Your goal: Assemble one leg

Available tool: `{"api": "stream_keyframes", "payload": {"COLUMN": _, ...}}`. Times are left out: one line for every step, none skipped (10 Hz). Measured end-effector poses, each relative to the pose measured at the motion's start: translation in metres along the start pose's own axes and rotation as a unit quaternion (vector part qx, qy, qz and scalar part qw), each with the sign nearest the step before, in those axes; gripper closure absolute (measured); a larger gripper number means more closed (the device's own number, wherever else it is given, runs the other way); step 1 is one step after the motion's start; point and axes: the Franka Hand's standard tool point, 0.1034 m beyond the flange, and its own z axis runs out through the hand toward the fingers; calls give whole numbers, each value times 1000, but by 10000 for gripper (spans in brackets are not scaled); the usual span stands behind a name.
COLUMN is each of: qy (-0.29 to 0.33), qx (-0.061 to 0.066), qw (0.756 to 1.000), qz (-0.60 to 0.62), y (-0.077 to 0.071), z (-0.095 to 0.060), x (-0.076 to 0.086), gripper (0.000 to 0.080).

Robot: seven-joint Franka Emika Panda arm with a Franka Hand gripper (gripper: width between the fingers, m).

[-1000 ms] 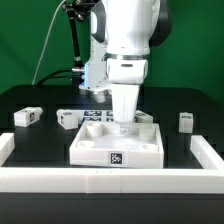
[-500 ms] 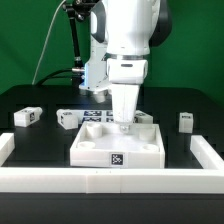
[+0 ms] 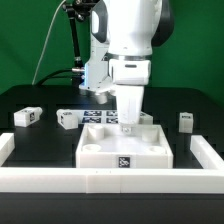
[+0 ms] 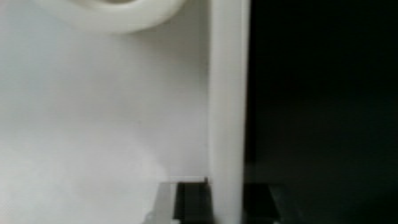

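Note:
The large white square panel (image 3: pixel 100 148) with recessed corners lies on the black table, a tag on its front face. My gripper (image 3: pixel 127 124) stands straight down on the panel's far part and is shut on a thin upright wall of it. In the wrist view the panel (image 4: pixel 89 120) fills one side, and its white edge runs between my two dark fingers (image 4: pixel 192 205). Four legs, small white tagged posts, lie loose: one (image 3: pixel 27 117) at the exterior view's far left, one (image 3: pixel 67 119) beside the panel, one just behind it, one (image 3: pixel 186 121) at the right. None is held.
The marker board (image 3: pixel 98 116) lies flat behind the panel. A low white rail (image 3: pixel 110 178) runs along the front, with side rails at the exterior view's left (image 3: pixel 6 146) and right (image 3: pixel 208 150). The arm's base and cables stand at the back.
The panel has slid toward the exterior view's right together with my gripper. The loose legs have not moved.

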Motion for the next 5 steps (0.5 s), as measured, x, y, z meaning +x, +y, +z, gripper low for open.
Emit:
{"api": "stream_keyframes", "payload": {"qy": 3, "qx": -4, "qw": 1000, "qz": -7, "y": 10, "z": 0, "x": 9, "gripper": 742}}
{"api": "stream_keyframes", "payload": {"qy": 5, "qx": -8, "qw": 1000, "qz": -12, "y": 18, "z": -1, "x": 17, "gripper": 742}}
{"api": "stream_keyframes", "payload": {"qy": 8, "qx": -12, "qw": 1000, "qz": -15, "y": 27, "z": -1, "x": 25, "gripper": 742}}
{"api": "stream_keyframes", "payload": {"qy": 11, "qx": -18, "qw": 1000, "qz": -16, "y": 35, "z": -1, "x": 32, "gripper": 742}}
{"api": "stream_keyframes", "payload": {"qy": 12, "qx": -20, "qw": 1000, "qz": -18, "y": 39, "z": -1, "x": 37, "gripper": 742}}
